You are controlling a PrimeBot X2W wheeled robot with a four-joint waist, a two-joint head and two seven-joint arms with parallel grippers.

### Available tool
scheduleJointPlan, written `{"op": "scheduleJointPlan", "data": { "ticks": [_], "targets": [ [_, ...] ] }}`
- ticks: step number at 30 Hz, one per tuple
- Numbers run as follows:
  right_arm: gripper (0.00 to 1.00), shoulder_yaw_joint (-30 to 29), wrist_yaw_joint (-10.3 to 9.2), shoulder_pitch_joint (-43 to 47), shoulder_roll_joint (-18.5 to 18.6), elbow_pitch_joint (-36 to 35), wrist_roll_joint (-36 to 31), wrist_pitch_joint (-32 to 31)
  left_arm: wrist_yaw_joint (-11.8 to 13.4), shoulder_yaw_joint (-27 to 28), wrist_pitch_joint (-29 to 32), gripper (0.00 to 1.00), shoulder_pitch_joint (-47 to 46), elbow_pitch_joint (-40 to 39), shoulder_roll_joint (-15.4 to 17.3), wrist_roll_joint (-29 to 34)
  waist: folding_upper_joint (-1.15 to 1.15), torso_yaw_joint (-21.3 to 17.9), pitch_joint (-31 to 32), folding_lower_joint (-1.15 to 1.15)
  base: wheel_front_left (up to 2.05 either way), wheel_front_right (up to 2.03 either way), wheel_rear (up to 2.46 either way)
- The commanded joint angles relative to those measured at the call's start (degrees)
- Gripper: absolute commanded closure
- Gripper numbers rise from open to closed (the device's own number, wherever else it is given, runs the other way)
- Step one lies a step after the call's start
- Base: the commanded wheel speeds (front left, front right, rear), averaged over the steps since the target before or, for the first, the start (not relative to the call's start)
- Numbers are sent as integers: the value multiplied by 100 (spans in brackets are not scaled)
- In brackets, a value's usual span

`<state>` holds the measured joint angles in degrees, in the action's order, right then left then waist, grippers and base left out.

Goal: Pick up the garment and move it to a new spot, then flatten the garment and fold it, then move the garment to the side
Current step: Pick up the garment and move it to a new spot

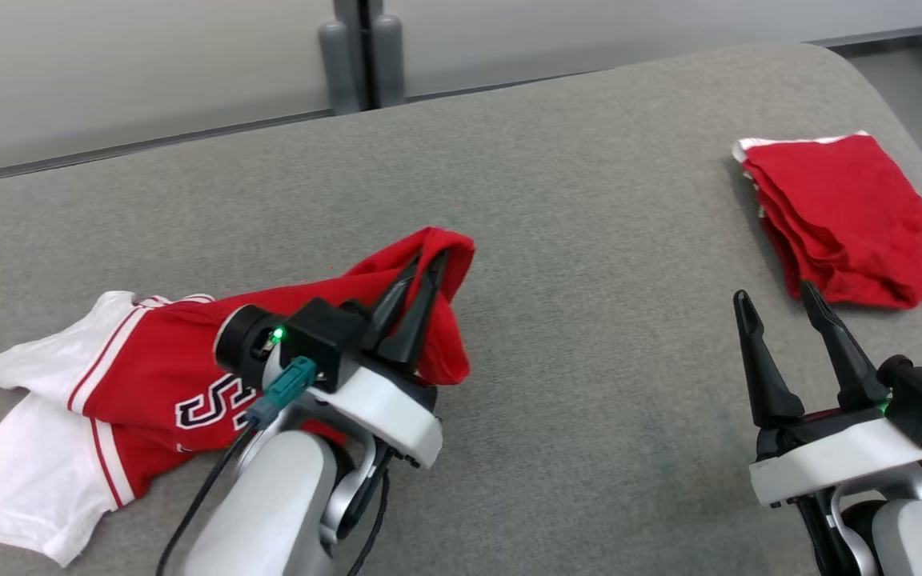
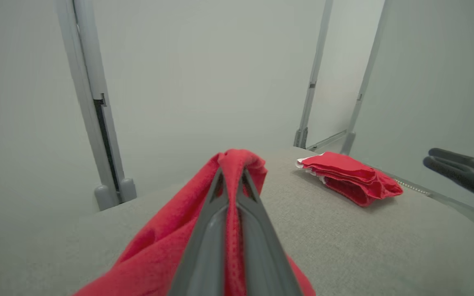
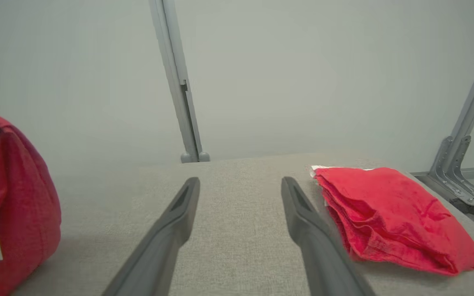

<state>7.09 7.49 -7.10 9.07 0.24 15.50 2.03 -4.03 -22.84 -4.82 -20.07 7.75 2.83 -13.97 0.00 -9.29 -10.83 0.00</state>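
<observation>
One hold: left gripper (image 1: 429, 260) clamped on a thin fold of the jersey (image 1: 149, 360); judged liable to slip when lifted.
Right gripper (image 1: 775, 294): jaws wide apart, empty.

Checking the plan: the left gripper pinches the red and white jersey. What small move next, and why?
Probably open the left gripper and let the raised part of the jersey fall onto the grey table: it is shut on a red fold, while most of the cloth lies crumpled at the left. The right gripper stands open.
</observation>
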Motion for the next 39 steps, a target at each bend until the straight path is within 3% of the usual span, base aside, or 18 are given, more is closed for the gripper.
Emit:
{"op": "scheduleJointPlan", "data": {
  "ticks": [1, 8, 9, 10, 11, 15, 20, 29, 39],
  "targets": [
    [0, -1, 0, -49, -27, 43, 55, 71, -11, -210, -16, 100, -257, 100, 22, -69, 0, -437, -239, 0, 0, 0, 0],
    [0, 28, 0, -129, -108, 184, 204, 241, 49, -892, 96, 100, -759, 719, 21, -405, 0, -660, -640, 0, 0, 0, 0],
    [0, 43, 0, -144, -115, 209, 210, 269, 71, -973, 98, 84, -828, 824, 18, -449, 0, -672, -697, 0, 0, 0, 0],
    [0, 49, 0, -160, -121, 235, 223, 294, 92, -1051, 84, 12, -888, 937, 20, -459, 0, -673, -733, 0, 0, 0, 0],
    [0, 55, 0, -183, -125, 263, 239, 320, 104, -1121, 33, 0, -945, 1018, 20, -445, 0, -668, -762, 0, 0, 0, 0],
    [0, 47, 0, -257, -102, 366, 250, 393, 146, -1315, -251, 0, -1070, 1188, 24, -332, 0, -579, -801, 0, 0, 0, 0],
    [0, 41, 0, -311, -38, 420, 209, 408, 229, -1116, -822, 0, -973, 964, 64, -398, 0, -374, -668, 0, 0, 0, 0],
    [0, -64, 0, -126, 74, 336, 152, 260, 781, -230, -1026, 0, -460, 272, 586, -490, 0, 227, -298, 0, 0, 0, 0],
    [0, -153, 0, 118, 154, 98, 95, -16, 1134, 803, -1039, 0, 357, 132, 1137, -812, 0, 828, -12, 0, 0, 0, 0]
  ]
}}
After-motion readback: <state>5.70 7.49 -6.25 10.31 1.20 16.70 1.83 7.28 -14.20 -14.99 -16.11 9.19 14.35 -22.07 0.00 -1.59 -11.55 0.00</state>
